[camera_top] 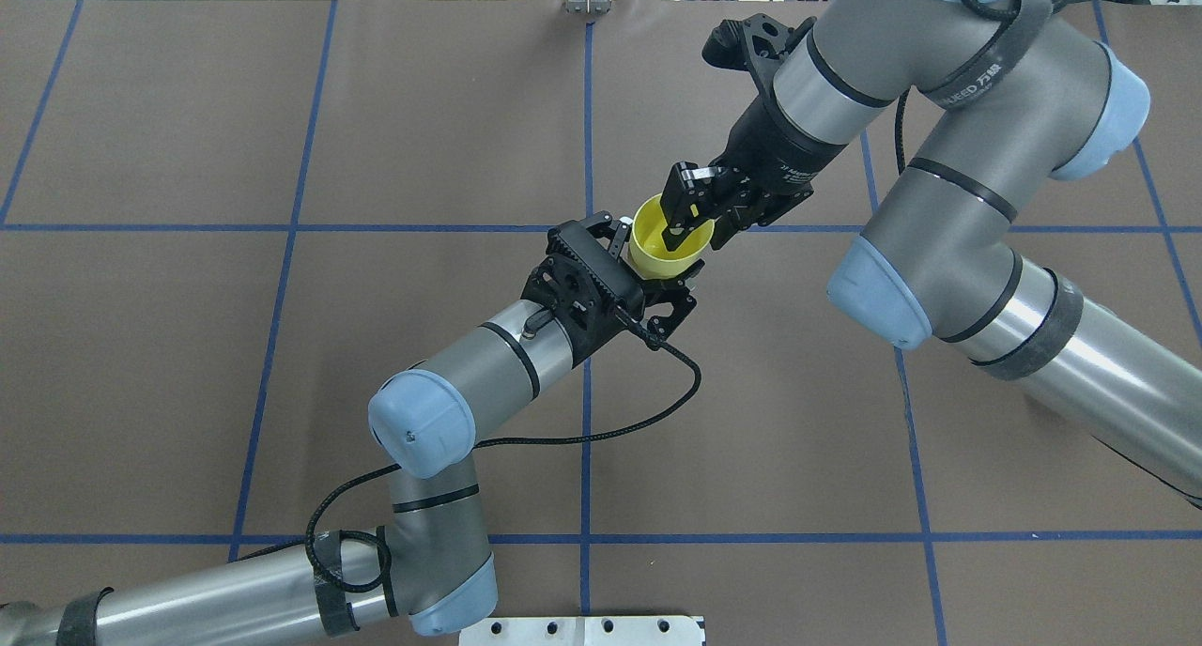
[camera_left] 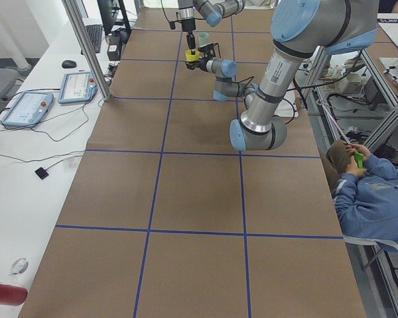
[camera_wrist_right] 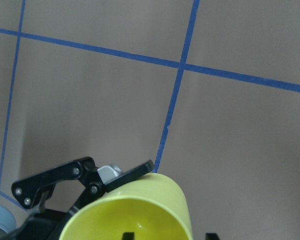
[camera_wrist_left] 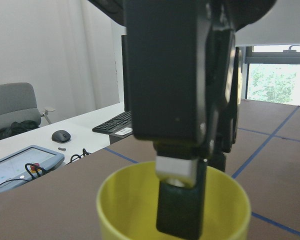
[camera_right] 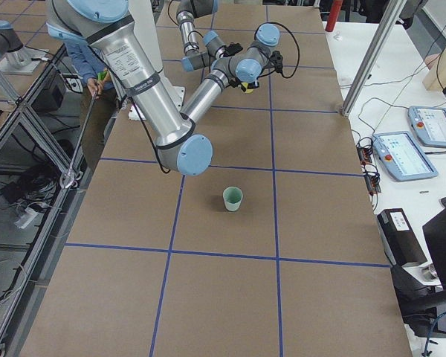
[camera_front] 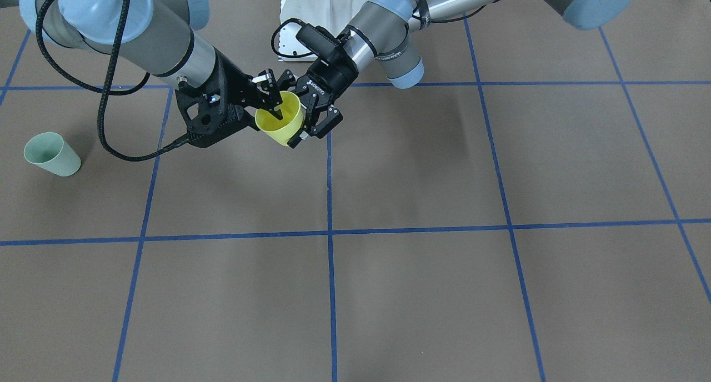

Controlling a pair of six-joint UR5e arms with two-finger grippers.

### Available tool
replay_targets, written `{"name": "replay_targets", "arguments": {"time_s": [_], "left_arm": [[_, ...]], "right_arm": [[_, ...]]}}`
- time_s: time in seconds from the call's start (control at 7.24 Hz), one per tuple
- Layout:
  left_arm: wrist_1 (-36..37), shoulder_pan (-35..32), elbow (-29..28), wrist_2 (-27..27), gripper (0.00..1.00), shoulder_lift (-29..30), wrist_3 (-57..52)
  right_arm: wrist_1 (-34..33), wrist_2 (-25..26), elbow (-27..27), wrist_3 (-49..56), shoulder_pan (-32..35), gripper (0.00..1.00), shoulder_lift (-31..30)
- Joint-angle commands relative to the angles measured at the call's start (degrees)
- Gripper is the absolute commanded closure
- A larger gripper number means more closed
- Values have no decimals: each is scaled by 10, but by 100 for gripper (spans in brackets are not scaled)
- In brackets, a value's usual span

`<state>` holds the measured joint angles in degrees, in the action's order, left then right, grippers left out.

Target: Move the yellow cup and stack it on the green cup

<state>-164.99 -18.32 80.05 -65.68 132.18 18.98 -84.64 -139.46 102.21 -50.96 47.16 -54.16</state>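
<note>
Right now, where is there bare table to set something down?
Bare: the whole row of squares on the operators' side of the long blue line, and the squares on the robot's left. The green cup stands alone toward its right. Crowded: the centre near the base, where left hand and right hand meet at the yellow cup.

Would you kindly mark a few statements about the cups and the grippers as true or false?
1. The yellow cup is up off the table, between the left gripper and the right gripper. True.
2. The green cup lies on its side. False: it stands upright, mouth up.
3. One right gripper finger dips inside the yellow cup. True.
4. The yellow cup already sits in the green cup. False: the two are well apart, the green cup alone on the table.
</note>
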Motion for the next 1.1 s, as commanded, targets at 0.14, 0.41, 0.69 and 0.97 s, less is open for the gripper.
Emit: {"name": "replay_targets", "arguments": {"time_s": [0.14,0.41,0.69,0.97], "left_arm": [[-2,3,0,-1,22,2,3],[-6,6,3,-1,0,7,8],[-7,10,8,4,0,3,7],[-8,9,17,5,0,-3,7]], "right_arm": [[1,0,0,0,1,84,0],[1,-1,2,-8,6,100,0],[-3,-30,2,-7,42,100,-10],[-6,-35,30,-6,92,100,-60]]}}
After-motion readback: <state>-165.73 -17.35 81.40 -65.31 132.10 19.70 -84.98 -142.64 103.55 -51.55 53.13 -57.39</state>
